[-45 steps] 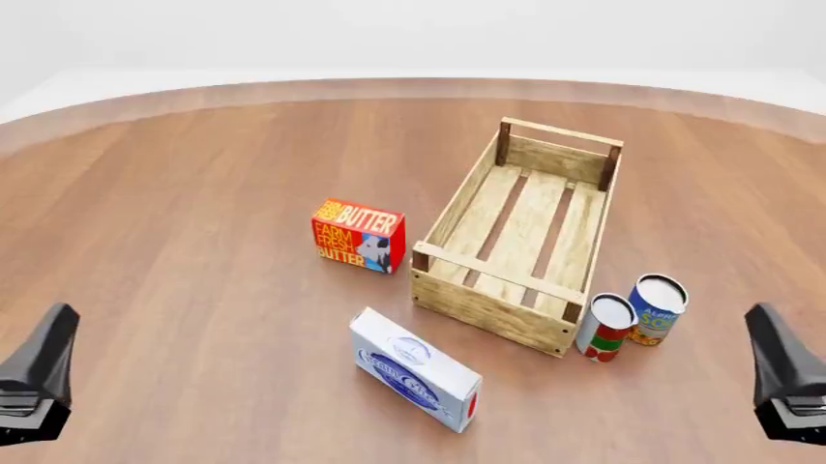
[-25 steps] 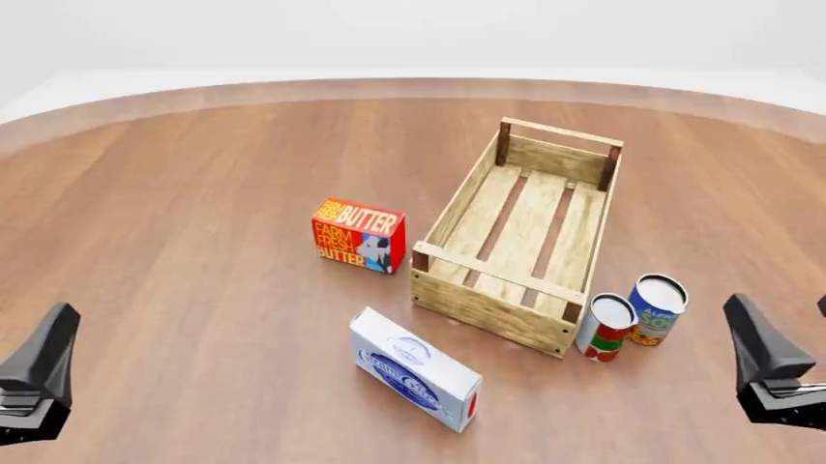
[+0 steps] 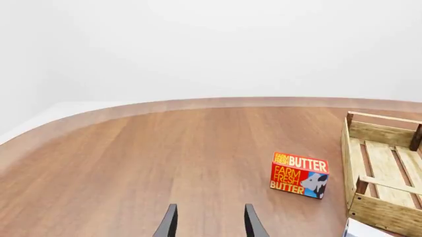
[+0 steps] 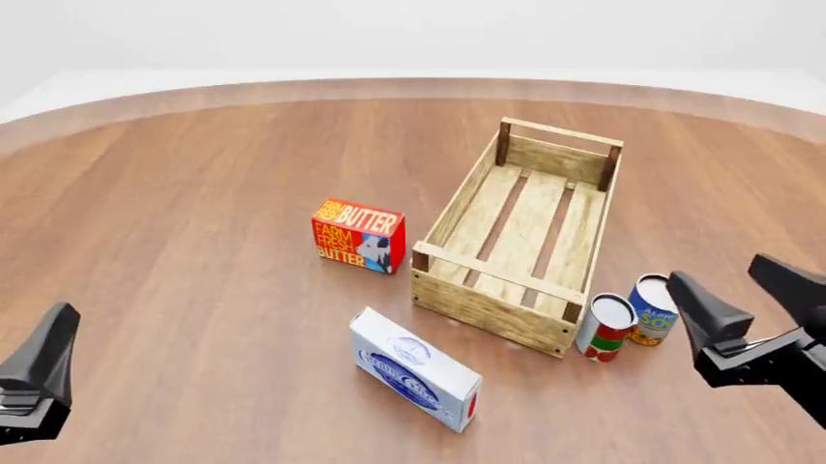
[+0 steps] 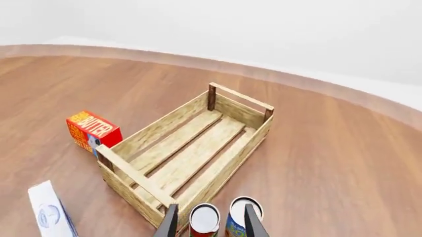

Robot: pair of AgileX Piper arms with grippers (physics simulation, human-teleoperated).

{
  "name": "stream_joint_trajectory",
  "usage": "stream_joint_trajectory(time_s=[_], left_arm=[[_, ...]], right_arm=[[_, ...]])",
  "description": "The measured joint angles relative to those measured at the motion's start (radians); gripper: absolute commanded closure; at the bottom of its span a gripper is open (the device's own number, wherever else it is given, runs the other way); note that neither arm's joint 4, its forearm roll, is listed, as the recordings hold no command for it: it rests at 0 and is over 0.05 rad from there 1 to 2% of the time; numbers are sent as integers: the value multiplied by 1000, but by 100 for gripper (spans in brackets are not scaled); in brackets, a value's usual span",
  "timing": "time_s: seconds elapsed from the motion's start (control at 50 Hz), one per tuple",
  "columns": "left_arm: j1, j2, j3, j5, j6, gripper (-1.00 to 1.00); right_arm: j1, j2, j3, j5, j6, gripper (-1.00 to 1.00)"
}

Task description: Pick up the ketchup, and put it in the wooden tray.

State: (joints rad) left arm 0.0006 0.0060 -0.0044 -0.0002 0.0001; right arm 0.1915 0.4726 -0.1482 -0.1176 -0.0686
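Note:
The ketchup is the red-and-green can by the tray's near right corner. The wooden tray (image 4: pixel 492 305) is a long crate of pale slats right of the table's middle, with nothing in it; it also shows in the right wrist view (image 5: pixel 153 129) and the left wrist view (image 3: pixel 384 214). My left gripper (image 4: pixel 52 338) is open and holds nothing, low at the near left; its fingers (image 3: pixel 170 223) point over bare table. My right gripper (image 4: pixel 746 295) is open and holds nothing, just right of two cans at the tray's near right corner; the right wrist view (image 5: pixel 209 222) shows it above them.
A red-and-green can (image 4: pixel 605 327) and a blue can (image 4: pixel 652 311) stand side by side by the tray's near corner. A red-orange butter box (image 4: pixel 358 235) stands left of the tray. A white-and-blue box (image 4: pixel 416 367) lies in front of it.

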Motion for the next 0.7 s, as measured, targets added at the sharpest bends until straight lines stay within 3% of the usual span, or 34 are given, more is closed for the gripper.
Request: stream_joint_trajectory(time_s=[0.3,0.7], left_arm=[[0,2,0,-1,0,-100],[0,2,0,-1,0,-100]], right_arm=[[124,119,-108,69,-35,-100],[287,312,-212,49,-68,-100]])
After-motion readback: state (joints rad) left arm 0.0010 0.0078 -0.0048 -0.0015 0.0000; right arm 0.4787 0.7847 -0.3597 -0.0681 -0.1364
